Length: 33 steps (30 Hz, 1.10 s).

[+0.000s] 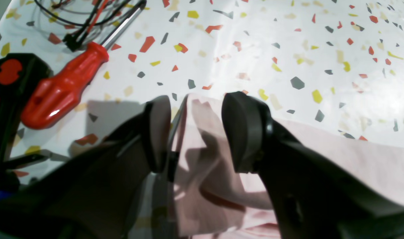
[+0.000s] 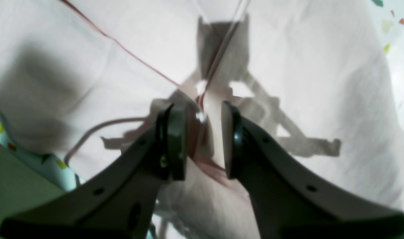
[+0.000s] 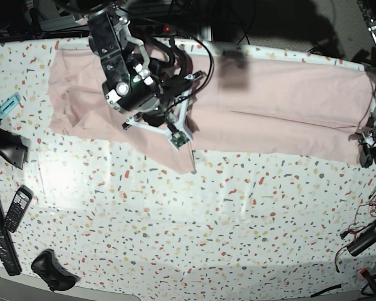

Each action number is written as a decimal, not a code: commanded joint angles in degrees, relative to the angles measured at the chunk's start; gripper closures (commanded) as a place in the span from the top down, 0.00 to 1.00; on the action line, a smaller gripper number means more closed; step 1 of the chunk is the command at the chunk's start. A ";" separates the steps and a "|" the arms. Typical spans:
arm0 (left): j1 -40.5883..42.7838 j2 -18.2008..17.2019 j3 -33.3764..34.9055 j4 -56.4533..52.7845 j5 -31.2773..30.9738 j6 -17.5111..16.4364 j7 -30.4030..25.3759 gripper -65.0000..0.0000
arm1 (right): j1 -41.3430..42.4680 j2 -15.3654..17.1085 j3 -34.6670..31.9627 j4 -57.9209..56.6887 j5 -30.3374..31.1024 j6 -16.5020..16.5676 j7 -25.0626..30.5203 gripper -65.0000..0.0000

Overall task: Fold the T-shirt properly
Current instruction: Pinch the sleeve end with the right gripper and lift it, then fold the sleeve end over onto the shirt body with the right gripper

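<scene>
Right wrist | right fingers (image 2: pixel 202 139) parted, astride T-shirt (image 2: pixel 288 66) ridge | left fingers (image 1: pixel 197 132) wide apart over hem

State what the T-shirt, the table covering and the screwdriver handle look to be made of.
T-shirt: soft woven or knit fabric, probably cotton; matte pale pink, creasing and draping in folds.
Table covering: looks like glossy vinyl or oilcloth; printed terrazzo flecks, bright glare patches.
Screwdriver handle: hard red plastic, shiny highlights; its shaft appears to be polished metal.
</scene>
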 commanded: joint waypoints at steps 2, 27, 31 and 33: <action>-1.07 -1.31 -0.37 1.11 -0.72 -0.26 -1.31 0.43 | 0.76 -0.13 0.13 0.83 -2.08 -0.20 0.83 0.27; -1.07 -1.31 -0.37 1.11 -0.72 -0.26 -1.31 0.43 | 0.57 -0.15 4.90 4.24 4.17 0.44 -0.68 0.00; -1.07 -1.31 -0.37 1.11 -0.70 -0.26 -1.33 0.43 | -2.34 -0.20 4.87 10.23 4.24 0.42 -0.68 0.00; -1.09 -1.31 -0.37 1.11 -0.72 -0.26 -1.36 0.43 | -4.90 -0.17 4.83 12.68 4.28 0.42 -0.68 0.00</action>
